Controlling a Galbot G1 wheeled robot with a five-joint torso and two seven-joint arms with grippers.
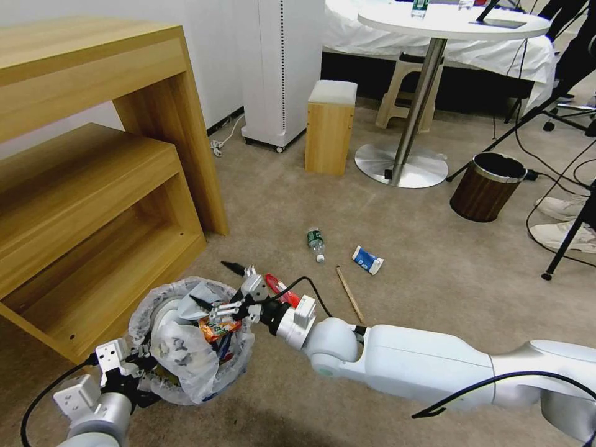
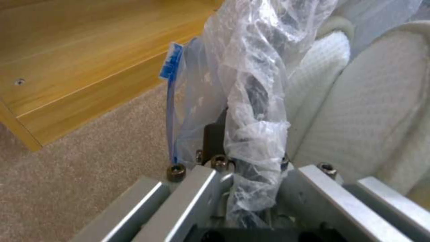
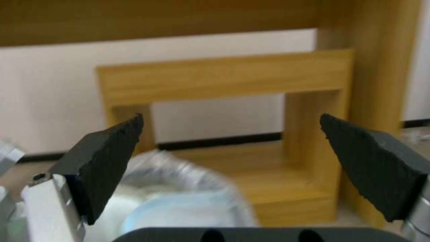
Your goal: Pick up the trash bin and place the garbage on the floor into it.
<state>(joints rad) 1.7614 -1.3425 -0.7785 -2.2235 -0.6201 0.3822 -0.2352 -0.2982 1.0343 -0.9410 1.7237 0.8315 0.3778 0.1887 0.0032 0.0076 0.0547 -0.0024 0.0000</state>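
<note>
Down at seven o'clock in my head view, my left gripper (image 1: 139, 366) is clenched on the near rim of the trash bin (image 1: 186, 338). My left wrist view shows the crinkly bag liner (image 2: 255, 111) pinched between the metal fingers, with a white slipper (image 2: 367, 101) packed inside the bin just past it.

My right arm reaches in from four o'clock, long and almost flat, and points toward ten o'clock. My right gripper (image 1: 226, 288) hangs over the far side of the bin mouth. Its two black fingers (image 3: 107, 158) are spread wide and hold nothing.

I see the bin tilted, with its mouth facing up toward my camera. It is stuffed with white things and an orange wrapper (image 1: 217, 328) on top. It is beside the corner of the wooden shelf unit (image 1: 93, 205), which stands at nine o'clock.

On the beige floor (image 1: 434, 279) more garbage lies past the bin. A red wrapper (image 1: 279, 292) peeks out just beside my right wrist. A small bottle (image 1: 316, 243) lies at twelve o'clock, its long side pointing away from me. A wooden stick (image 1: 349, 293) lies near it, slanting from eleven to five. A white-blue packet (image 1: 367, 260) lies at one o'clock.

Farther off stand a small wooden stool (image 1: 330, 127), a round table's metal foot (image 1: 401, 164) and a brown bin (image 1: 487, 186) at two o'clock.
</note>
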